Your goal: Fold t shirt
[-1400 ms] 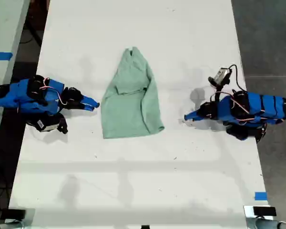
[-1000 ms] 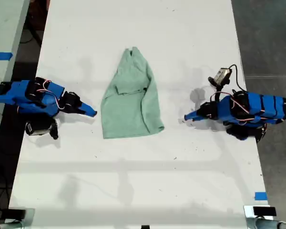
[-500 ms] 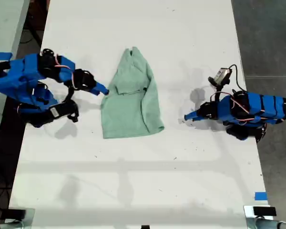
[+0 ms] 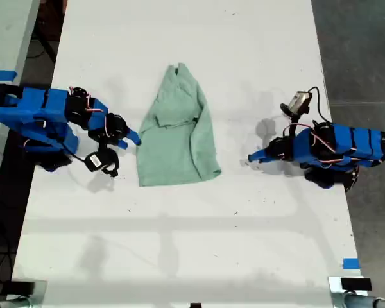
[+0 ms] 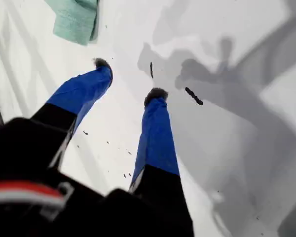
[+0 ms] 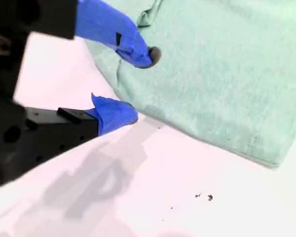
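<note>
Exterior view: creased mint t shirt (image 4: 176, 131) (narrow end up) — my first gripper (image 5: 128, 79) and second gripper (image 6: 138, 84) gape, empty.

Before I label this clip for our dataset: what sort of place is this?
Probably a robotics lab or workshop bench, not a home: a long white table on grey flooring, blue tape markers, two small blue arms at opposite sides, and one t shirt between them.

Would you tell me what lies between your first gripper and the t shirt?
Only bare white table: in the exterior view nothing sits between my first gripper and the t shirt.
</note>
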Controlling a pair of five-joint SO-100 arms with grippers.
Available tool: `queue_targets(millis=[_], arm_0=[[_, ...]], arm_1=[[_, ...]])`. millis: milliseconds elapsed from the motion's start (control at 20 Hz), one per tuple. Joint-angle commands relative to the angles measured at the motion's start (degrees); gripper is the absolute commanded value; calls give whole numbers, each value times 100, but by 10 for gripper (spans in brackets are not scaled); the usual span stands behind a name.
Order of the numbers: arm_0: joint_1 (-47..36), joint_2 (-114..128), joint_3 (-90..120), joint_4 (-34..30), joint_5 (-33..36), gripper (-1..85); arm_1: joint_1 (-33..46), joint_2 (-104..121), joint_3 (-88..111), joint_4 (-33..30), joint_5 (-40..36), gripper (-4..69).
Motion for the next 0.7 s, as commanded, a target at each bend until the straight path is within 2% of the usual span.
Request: queue_targets(millis=[0,500,600,650], arm_0=[[237,-598,-114,-492,-141,151],[246,-2927,-738,-1195,35,163],[229,-3472,-1028,-1169,176,117],[229,-3700,-1213,-1081,255,14]], arm_1=[[0,53,316,26,-88,171],[0,53,316,26,-88,171],[0,53,316,26,-88,171],[0,53,316,26,-88,171]])
